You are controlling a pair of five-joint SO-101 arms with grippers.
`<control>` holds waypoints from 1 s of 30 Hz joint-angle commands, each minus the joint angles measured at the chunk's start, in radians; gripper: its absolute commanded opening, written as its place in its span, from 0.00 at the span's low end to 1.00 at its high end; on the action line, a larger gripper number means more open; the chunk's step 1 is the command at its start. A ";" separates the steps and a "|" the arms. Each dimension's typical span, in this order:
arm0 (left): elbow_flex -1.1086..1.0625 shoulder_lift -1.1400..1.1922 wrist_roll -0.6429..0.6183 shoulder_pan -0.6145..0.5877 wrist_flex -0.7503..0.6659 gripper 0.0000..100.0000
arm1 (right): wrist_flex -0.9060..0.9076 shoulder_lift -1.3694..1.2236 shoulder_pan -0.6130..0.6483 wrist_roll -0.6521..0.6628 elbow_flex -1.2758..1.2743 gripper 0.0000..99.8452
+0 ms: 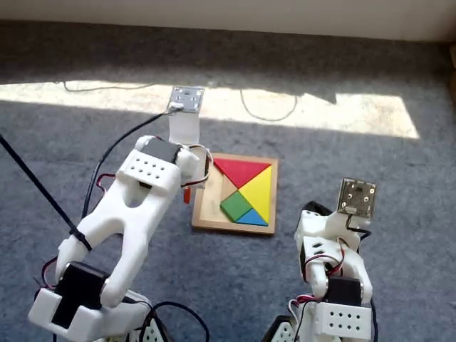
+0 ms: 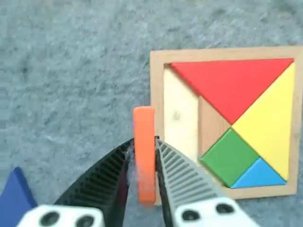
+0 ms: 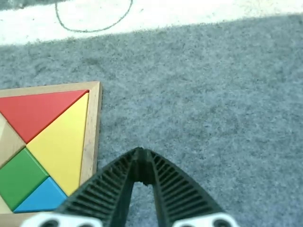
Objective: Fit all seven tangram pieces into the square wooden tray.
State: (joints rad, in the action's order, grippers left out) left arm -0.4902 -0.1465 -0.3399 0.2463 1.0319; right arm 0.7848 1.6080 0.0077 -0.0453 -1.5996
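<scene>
Looking down from above, the wooden tray (image 1: pixel 231 227) lies on the carpet (image 1: pixel 370 164) between the arms, with four coloured pieces (image 1: pixel 258 194) inside. From the left wrist, the left claw (image 2: pixel 144 144) grips an orange piece (image 2: pixel 143 120) just beside the tray's left rim, and a dark blue piece (image 2: pixel 16 198) lies apart on the carpet. From the right wrist, the right claw (image 3: pixel 142 163) is pinched together on nothing, right of the tray.

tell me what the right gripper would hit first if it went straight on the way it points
Most likely the bare carpet. The right gripper, jaws shut, aims at open floor beside the wooden tray, not at it. Nothing else lies in that line, though depth is hard to judge.
</scene>
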 commanded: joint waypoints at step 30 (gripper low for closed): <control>0.107 0.232 -0.124 0.165 -0.279 0.21 | -0.025 0.019 -0.004 -0.005 0.051 0.01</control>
State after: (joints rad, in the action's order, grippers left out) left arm -0.4565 0.1051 -0.3874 0.4442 0.7004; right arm 0.7848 1.6080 0.0077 -0.0453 -1.5996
